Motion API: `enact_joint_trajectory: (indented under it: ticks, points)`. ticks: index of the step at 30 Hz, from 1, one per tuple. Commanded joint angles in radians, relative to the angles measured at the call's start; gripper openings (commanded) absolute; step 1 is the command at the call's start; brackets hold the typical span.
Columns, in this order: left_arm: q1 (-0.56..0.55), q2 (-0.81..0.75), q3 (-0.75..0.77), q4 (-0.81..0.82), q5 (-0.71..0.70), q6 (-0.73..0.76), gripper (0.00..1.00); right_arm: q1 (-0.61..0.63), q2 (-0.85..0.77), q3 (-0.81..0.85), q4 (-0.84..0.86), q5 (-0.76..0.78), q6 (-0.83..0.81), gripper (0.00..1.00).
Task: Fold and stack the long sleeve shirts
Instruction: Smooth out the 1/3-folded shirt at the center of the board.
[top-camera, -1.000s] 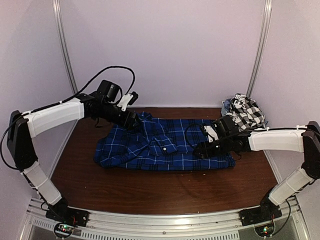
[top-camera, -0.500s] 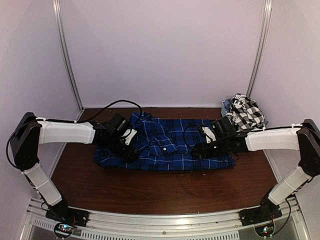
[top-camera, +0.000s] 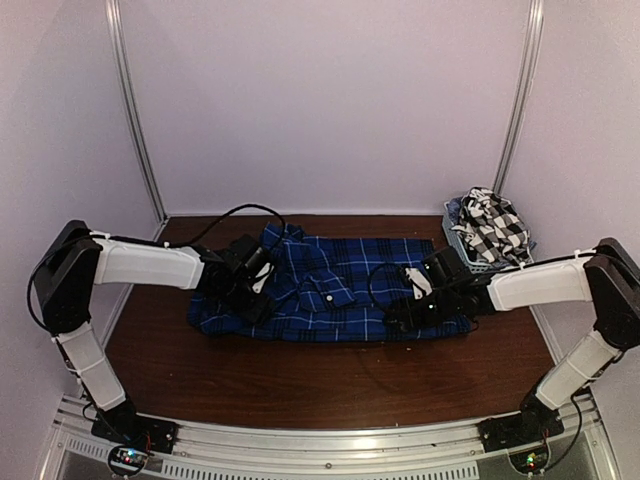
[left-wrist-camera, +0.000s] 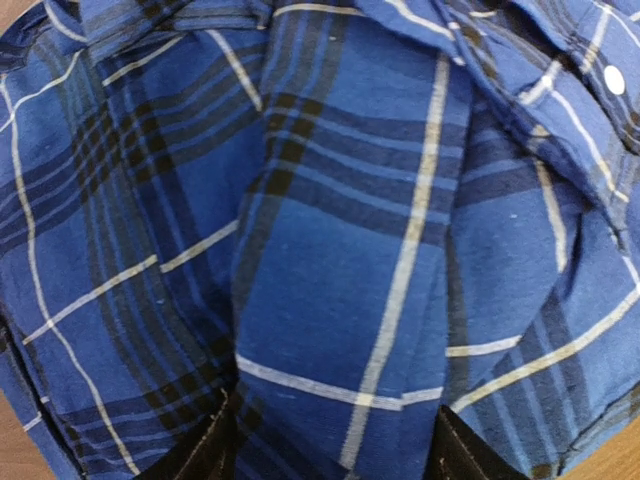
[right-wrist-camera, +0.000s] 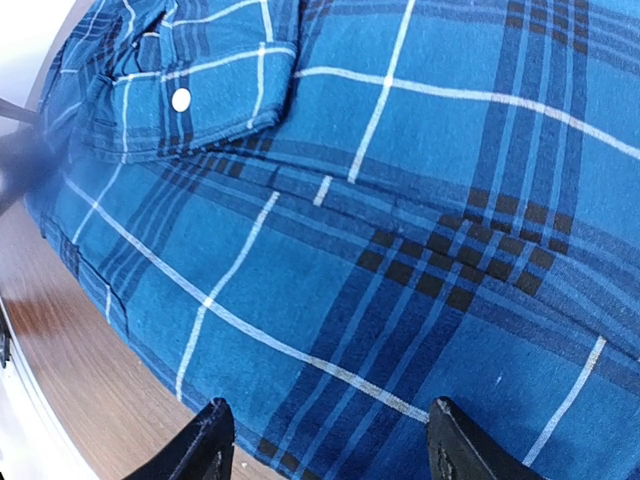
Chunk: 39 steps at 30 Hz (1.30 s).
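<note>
Two shirts on view. Finds the blue plaid shirt (top-camera: 340, 285) mid-surface (top-camera: 320, 385): woven cloth, black bands and thin white lines, flattened to a rough rectangle, creased, white-buttoned. At two o'clock, sees the black-and-white check shirt (top-camera: 492, 225) crumpled in a mound on a slotted basket (top-camera: 452, 232). At the plaid's nine o'clock, has the left pincer (left-wrist-camera: 330, 455) down on folds, spread wide, gripping nothing; at four o'clock, the right pincer (right-wrist-camera: 325, 440) likewise agape, empty, over smoother cloth.

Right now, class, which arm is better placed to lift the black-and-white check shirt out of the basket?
Likely the right arm: it sits next to the grey basket holding the black-and-white check shirt; the left arm is across the blue plaid shirt.
</note>
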Motion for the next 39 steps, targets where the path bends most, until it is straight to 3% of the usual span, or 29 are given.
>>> enact_joint_trajectory:
  ticks: [1,7,14,24,30,34,39]
  points:
    - [-0.004,-0.004,0.024,-0.014,-0.086,-0.027,0.65,0.005,0.026,-0.033,0.029,0.005,0.016,0.67]
    - [-0.003,-0.004,0.020,-0.039,-0.164,-0.037,0.61,0.006,0.035,-0.060,0.029,0.023,0.028,0.67]
    - [0.029,-0.041,-0.009,-0.043,-0.200,-0.036,0.49,0.001,0.044,-0.056,0.002,0.053,0.027,0.67]
    - [0.163,-0.110,-0.084,-0.026,-0.179,-0.025,0.40,-0.014,0.033,-0.061,-0.020,0.066,0.021,0.67]
    - [0.249,-0.156,-0.078,-0.010,-0.164,-0.032,0.40,-0.017,0.032,-0.059,-0.020,0.065,0.019,0.67]
    - [0.272,-0.195,-0.080,-0.002,-0.133,-0.032,0.46,-0.017,0.026,-0.055,-0.026,0.067,0.014,0.67]
    - [0.272,-0.279,-0.119,0.041,0.146,-0.017,0.60,-0.019,0.025,-0.050,-0.030,0.069,0.009,0.67]
